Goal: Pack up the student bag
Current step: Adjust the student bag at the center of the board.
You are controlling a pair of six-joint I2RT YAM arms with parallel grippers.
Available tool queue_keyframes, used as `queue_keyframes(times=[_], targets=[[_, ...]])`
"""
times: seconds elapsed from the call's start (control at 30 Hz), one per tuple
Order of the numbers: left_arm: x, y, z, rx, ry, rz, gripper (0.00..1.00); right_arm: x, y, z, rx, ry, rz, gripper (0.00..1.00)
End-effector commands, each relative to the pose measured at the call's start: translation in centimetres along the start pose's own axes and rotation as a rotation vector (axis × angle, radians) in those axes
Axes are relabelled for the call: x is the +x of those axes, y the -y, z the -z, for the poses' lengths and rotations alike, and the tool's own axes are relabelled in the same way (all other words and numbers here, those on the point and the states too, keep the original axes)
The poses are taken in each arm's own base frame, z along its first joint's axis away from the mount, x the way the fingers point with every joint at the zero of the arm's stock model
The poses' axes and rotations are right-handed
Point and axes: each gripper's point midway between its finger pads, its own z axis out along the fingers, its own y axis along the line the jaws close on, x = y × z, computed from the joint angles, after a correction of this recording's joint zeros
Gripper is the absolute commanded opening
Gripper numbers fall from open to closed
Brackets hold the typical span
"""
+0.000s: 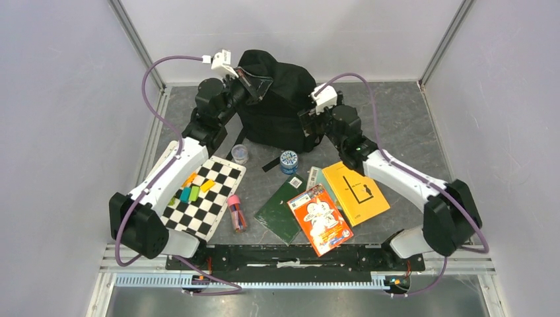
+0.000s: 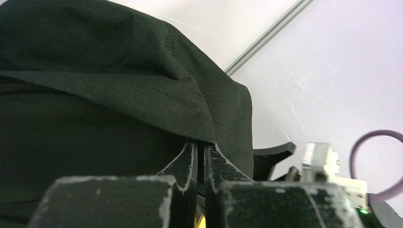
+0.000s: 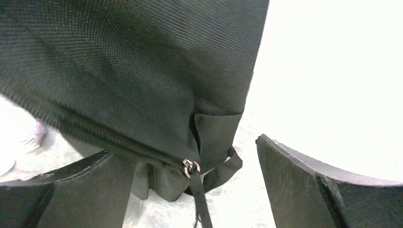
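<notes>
The student bag [image 1: 280,109] stands at the far middle of the bench [image 1: 409,125], between the two arms. The left fingers [image 2: 187,161] are pressed together at the bag's upper left corner, pinching a fold of its black fabric. The right fingers [image 3: 294,175] stand wide apart at the bag's right side and hold nothing. A zip pull [image 3: 191,166] and a strap [image 3: 223,168] hang in the gap between them.

Nearer on the bench, from left to right, lie:
- a checkered board [image 1: 205,195] with coloured blocks [image 1: 193,191] on it
- a small clear jar [image 1: 240,154]
- a round blue-lidded tin [image 1: 288,161]
- a green book [image 1: 282,210]
- an orange comic [image 1: 320,218] partly over the green book
- a yellow book [image 1: 356,191]
</notes>
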Motion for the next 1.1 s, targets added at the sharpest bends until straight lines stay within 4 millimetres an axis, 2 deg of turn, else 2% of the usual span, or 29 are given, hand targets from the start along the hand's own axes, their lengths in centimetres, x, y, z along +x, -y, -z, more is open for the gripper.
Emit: queue_keyframes(times=[0.0,0.17,0.3,0.4,0.53,0.67,0.8,0.93,1.07], targets=[[-2.4,0.1,-0.2,-0.090,0.015,0.000,0.02,-3.5,0.1,3.3,-0.112,0.023,-0.103,0.98],[-2.0,-0.7,-0.4,-0.140,-0.019,-0.006,0.02,-1.6,0.5,5.9,-0.219,-0.038,-0.238,0.97],[-1.9,-0.9,-0.5,-0.146,-0.023,-0.017,0.02,0.5,0.6,7.2,-0.327,-0.083,-0.366,0.84],[-1.3,-1.3,-0.2,-0.160,-0.058,-0.037,0.02,1.4,0.6,7.7,-0.398,-0.101,-0.410,0.74],[-0.6,-2.3,0.5,-0.226,-0.106,-0.045,0.02,2.3,1.0,8.1,-0.506,-0.122,-0.511,0.65],[0.2,-2.1,0.7,-0.200,-0.114,-0.004,0.02,3.3,1.2,8.3,-0.532,-0.133,-0.546,0.64],[1.2,-2.3,0.6,-0.200,-0.150,0.015,0.02,3.4,0.6,8.3,-0.570,-0.129,-0.625,0.61],[1.7,-2.7,1.1,-0.215,-0.148,0.036,0.02,2.0,0.5,7.7,-0.599,-0.053,-0.677,0.55],[1.7,-3.0,1.3,-0.228,-0.136,0.041,0.02,2.4,0.3,6.8,-0.623,-0.071,-0.677,0.49]])
